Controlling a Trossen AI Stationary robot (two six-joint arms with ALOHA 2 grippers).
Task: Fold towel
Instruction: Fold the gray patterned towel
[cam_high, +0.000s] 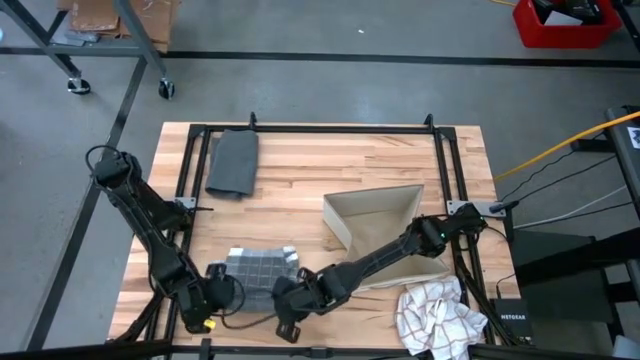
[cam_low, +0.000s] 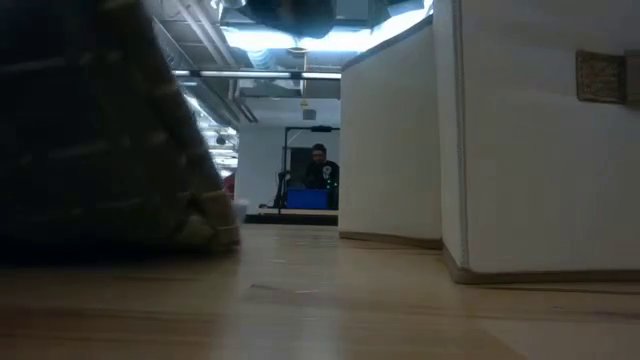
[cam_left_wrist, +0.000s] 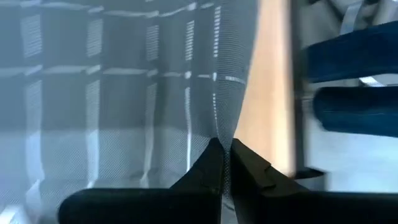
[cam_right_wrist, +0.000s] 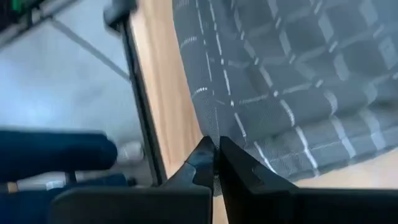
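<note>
Grey checked cloth towel (cam_high: 262, 266) is held up over table's (cam_high: 300, 190) near edge. Left gripper (cam_high: 215, 271) pinches its left corner; right gripper (cam_high: 290, 292) is clamped on its right corner.

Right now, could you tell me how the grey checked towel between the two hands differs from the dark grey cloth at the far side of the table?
The grey checked towel has a pale grid pattern; the dark grey cloth is plain and darker. The checked towel is held up over the table's near edge, pinched at its corners by the left hand and right hand; the dark cloth lies far from both hands, untouched. The checked towel looks spread out, the dark cloth neatly folded. Only the dark cloth rests on the wooden table.
</note>
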